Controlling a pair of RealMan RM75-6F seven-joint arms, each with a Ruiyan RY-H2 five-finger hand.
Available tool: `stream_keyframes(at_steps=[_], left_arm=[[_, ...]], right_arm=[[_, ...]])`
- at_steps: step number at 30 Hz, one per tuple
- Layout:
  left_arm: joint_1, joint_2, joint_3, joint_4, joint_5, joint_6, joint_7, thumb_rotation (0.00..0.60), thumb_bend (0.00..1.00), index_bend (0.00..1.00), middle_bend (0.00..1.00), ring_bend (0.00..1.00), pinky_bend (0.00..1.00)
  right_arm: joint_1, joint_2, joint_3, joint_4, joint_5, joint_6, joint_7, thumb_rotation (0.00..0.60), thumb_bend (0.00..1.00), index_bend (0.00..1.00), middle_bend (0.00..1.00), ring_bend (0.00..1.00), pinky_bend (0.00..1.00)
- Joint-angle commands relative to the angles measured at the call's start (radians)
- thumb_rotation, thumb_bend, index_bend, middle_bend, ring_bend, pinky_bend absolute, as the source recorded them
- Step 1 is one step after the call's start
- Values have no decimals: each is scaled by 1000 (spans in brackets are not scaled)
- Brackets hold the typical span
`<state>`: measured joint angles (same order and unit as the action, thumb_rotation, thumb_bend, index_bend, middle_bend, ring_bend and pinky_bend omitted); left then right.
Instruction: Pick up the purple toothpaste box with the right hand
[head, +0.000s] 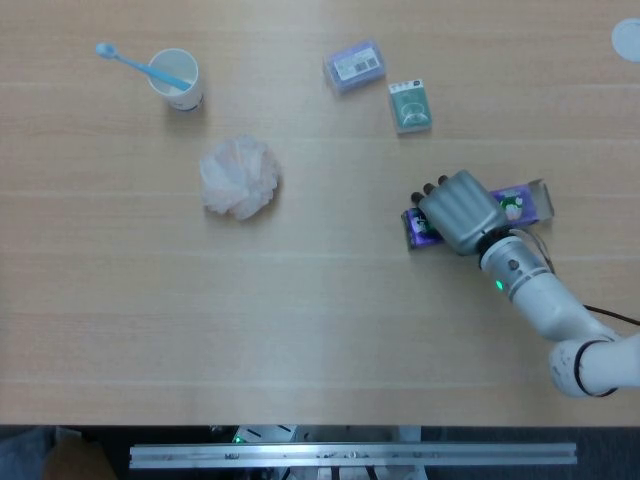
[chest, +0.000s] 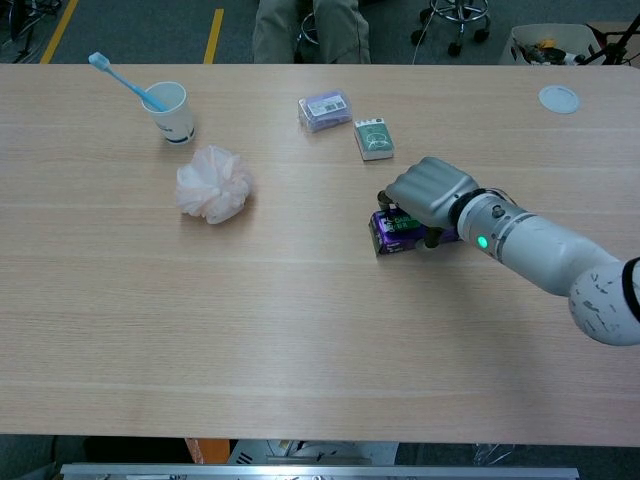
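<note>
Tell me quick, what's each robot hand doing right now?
Left hand: not in view.
Right hand: draped over the purple toothpaste box with fingers curled around it; whether it truly grips cannot be told.
</note>
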<state>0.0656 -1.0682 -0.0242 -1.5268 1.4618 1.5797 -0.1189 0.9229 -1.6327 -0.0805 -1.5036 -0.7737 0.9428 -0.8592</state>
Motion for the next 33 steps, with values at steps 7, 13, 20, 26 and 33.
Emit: stream_keyframes(at_steps=[7, 13, 20, 26, 33], left_arm=[[-2, 2, -2, 0, 1, -3, -1, 600, 326, 230, 219, 185, 182], [-4, 2, -3, -8, 5, -4, 6, 600, 326, 230, 219, 185, 182], [0, 7, -4, -13, 4, 1, 11, 600, 326, 230, 219, 185, 182], [3, 11, -5, -17, 3, 5, 13, 600, 326, 230, 219, 185, 182], [2, 13, -6, -21, 4, 4, 17, 600, 326, 230, 219, 185, 182]], right_arm=[[-23, 33, 60, -47, -80, 24, 102, 600, 276, 449, 412, 414, 611], [-39, 48, 147, -80, -130, 12, 263, 600, 275, 449, 412, 418, 614], [-37, 25, 198, -68, -182, -1, 358, 600, 270, 449, 412, 418, 614], [-45, 12, 233, -66, -239, 11, 435, 600, 264, 449, 412, 418, 614], [-50, 30, 258, -87, -282, 16, 484, 600, 259, 449, 412, 418, 614]])
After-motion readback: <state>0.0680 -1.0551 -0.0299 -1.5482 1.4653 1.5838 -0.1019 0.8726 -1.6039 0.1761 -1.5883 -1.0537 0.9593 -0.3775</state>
